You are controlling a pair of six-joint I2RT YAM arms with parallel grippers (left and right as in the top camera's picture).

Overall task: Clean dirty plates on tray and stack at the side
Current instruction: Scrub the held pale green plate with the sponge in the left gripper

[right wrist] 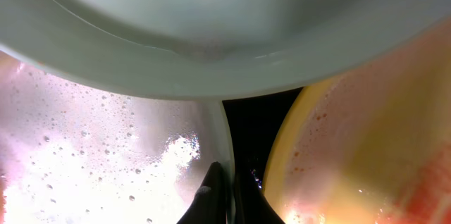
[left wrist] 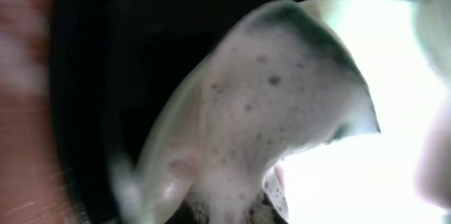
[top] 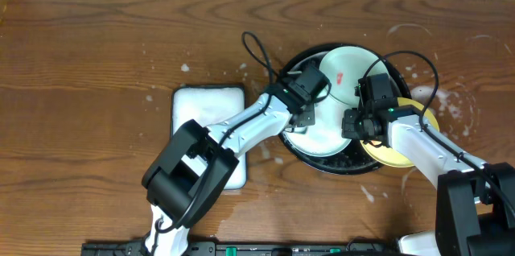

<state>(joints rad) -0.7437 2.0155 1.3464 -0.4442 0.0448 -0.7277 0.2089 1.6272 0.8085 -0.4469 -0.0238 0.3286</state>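
The black tray holds two mint-green plates. The upper plate has a red smear and overlaps the lower plate, which is covered in foam. The yellow plate lies at the tray's right edge, partly under my right arm, with red smears. My left gripper is over the lower plate, shut on a foamy sponge. My right gripper is shut on the lower plate's right rim, its fingertips pinching it beside the yellow plate.
A white rectangular dish of foam stands left of the tray, under my left arm. Foam splashes and wet rings mark the table right of the tray. Black cables loop above both wrists.
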